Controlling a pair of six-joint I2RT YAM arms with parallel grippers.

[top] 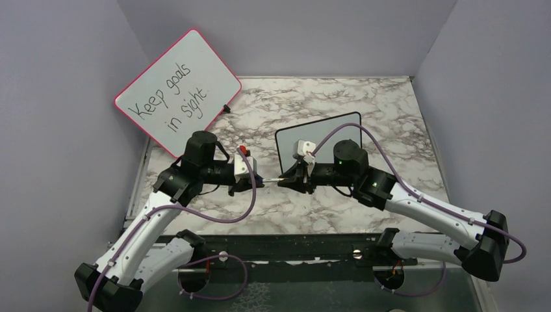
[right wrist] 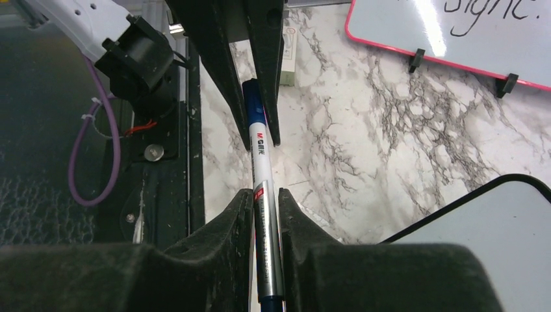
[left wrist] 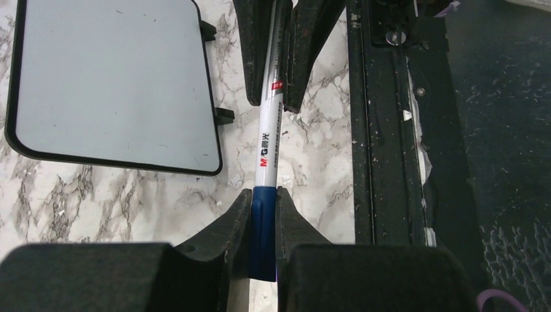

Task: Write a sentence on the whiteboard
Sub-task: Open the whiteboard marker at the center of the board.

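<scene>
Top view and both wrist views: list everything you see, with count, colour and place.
whiteboard: one, black frame, blank, mid-table.
red-framed board: one, white with black writing, propped at back left.
marker: one, white barrel with blue cap, held by the left gripper.
table: one, white-grey marble, under everything.
left gripper: one, black, shut on the marker's cap.
right gripper: one, black, slightly open around the marker's barrel.

My worktop (top: 390, 110) is white marble with grey veins. Plain lavender walls (top: 292, 32) close it in behind and on both sides. A black rail (top: 292, 244) runs along its near edge. The light is soft and even.
</scene>
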